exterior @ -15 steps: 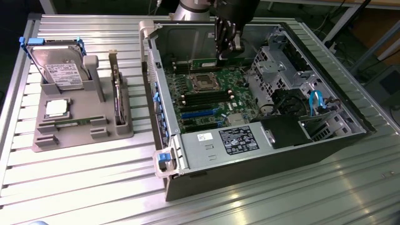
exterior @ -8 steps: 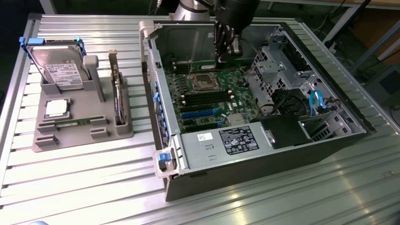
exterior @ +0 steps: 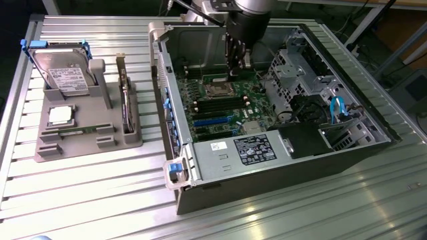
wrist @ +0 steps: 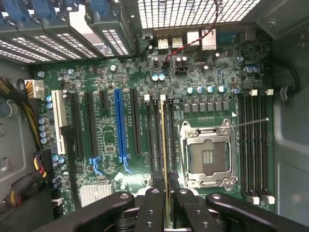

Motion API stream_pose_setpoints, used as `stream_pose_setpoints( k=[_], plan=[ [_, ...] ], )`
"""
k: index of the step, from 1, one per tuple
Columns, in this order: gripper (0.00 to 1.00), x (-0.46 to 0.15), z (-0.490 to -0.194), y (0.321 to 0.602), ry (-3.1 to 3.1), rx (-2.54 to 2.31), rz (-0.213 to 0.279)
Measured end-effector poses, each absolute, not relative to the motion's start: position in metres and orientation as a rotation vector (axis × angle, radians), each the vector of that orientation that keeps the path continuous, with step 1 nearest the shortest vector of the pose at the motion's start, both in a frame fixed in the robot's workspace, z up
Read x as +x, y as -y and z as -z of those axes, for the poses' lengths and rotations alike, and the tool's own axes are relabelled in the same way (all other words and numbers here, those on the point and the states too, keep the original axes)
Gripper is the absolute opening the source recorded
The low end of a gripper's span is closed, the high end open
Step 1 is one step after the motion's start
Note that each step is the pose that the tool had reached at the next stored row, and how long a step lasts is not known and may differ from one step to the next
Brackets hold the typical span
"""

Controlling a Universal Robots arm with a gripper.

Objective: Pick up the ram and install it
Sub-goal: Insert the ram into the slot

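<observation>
Ribbed aluminium table (exterior: 80, 200), bright with glare across the near slats. Beyond the table's far corner, at the exterior view's right: slanting pale frame legs (exterior: 363, 20), brown floor (exterior: 408, 25), dark cables (exterior: 393, 52).

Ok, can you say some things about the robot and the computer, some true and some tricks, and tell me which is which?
1. The fingers grip the ram. True.
2. The fingers are outside the computer case. False: they are inside it, above the motherboard.
3. The hard drive stands in the grey holder. True.
4. The processor socket has a chip in it. False: it is empty, and the silver processor chip lies on the grey holder.
</observation>
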State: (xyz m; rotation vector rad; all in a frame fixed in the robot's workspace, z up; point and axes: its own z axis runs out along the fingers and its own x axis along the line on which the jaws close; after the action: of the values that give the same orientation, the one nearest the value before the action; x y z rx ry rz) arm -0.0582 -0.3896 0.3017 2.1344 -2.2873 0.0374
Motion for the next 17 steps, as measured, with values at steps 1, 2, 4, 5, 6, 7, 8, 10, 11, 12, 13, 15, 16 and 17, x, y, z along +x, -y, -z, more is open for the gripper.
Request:
stream_pose_setpoints(
  k=[1,2,4,5,6,7,8,10,11,12,13,15,16,17],
  plan=[
    [0.14,-0.058,-0.299,0.390,2.287,2.135,-0.037],
    [0.14,-0.058,-0.296,0.390,2.287,2.134,-0.037],
    [0.14,-0.058,-0.290,0.390,2.287,2.135,-0.037],
    [0.14,-0.058,-0.288,0.390,2.287,2.134,-0.037],
    [0.14,-0.058,-0.286,0.390,2.287,2.134,-0.037],
    [0.14,-0.058,-0.285,0.390,2.287,2.134,-0.037],
    [0.14,-0.058,-0.284,0.390,2.287,2.134,-0.037],
    [0.14,-0.058,-0.279,0.390,2.287,2.134,-0.037],
    [0.14,-0.058,-0.276,0.390,2.287,2.134,-0.037],
    [0.14,-0.058,-0.274,0.390,2.287,2.134,-0.037],
    [0.14,-0.058,-0.274,0.390,2.287,2.134,-0.037],
    [0.14,-0.058,-0.273,0.390,2.287,2.134,-0.037],
    [0.14,-0.058,-0.273,0.390,2.287,2.134,-0.037],
    [0.14,-0.058,-0.272,0.390,2.288,2.135,-0.037]
  ],
)
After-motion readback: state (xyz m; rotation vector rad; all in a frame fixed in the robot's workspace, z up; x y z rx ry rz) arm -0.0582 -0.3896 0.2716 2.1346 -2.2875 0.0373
